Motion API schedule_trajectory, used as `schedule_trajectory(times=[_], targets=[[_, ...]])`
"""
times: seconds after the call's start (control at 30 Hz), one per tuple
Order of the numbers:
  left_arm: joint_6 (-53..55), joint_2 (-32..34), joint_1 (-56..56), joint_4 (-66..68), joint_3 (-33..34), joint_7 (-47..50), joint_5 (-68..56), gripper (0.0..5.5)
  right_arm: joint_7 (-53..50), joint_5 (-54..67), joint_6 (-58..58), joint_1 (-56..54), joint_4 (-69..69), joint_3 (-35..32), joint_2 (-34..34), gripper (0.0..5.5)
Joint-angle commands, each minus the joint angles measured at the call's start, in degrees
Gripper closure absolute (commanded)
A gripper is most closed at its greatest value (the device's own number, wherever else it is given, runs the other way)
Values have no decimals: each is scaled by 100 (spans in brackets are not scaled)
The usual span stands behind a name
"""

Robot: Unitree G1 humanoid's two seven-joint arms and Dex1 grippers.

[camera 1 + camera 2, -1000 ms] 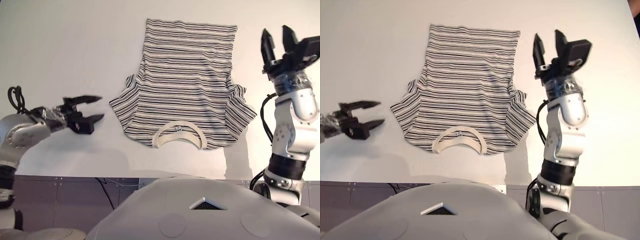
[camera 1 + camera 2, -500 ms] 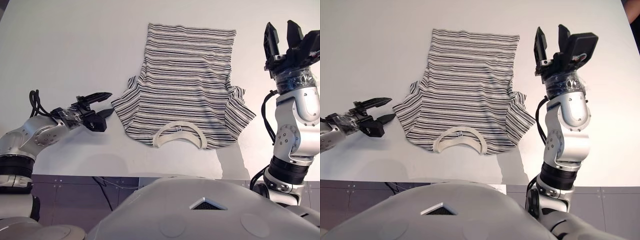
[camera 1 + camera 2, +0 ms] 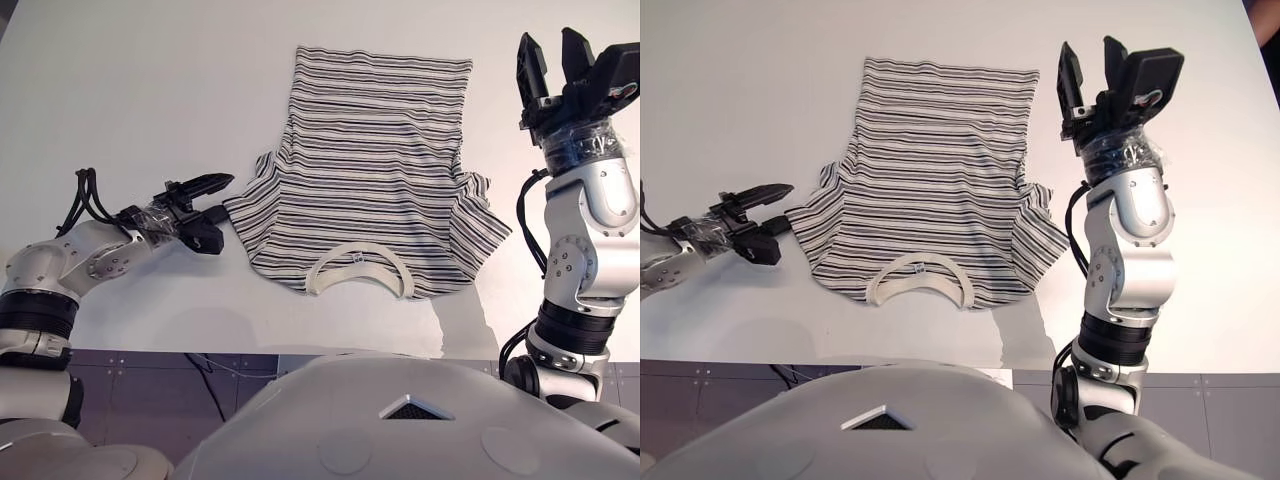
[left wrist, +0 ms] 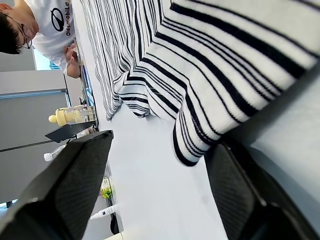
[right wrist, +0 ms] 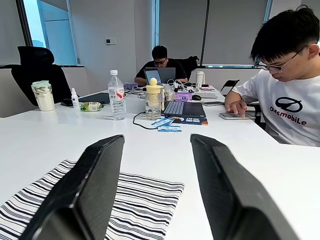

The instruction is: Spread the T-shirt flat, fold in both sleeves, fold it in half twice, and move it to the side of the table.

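While the T-shirt (image 3: 365, 170) lies spread on the table (image 3: 130, 90), hem at the far side & collar (image 3: 360, 268) nearest the robot, both sleeves stick out, not yet folded in. L gripper (image 3: 220, 208) sits low over the table w/ fingers apart, tips right at the left sleeve (image 3: 250, 200). Its wrist view shows striped cloth btwn them, contact unclear. R gripper (image 3: 550, 45) is raised beside the shirt's far right corner, pointing level, away from me, fingers apart.
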Motion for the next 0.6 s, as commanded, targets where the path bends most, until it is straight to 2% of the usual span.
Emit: schedule_trajectory(times=[0.03, 0.43, 0.6], targets=[[-39, 144, 373, 229, -382, -162, 325, 261, -81, -7, -25, 77, -8, -21, 42, 306], [97, 41, 54, 569, -765, -31, 399, 460, -151, 14, 1, 65, -4, 51, 102, 306], [129, 94, 221, 389, -632, 116, 137, 524, -175, 23, 38, 190, -79, 242, 224, 306]])
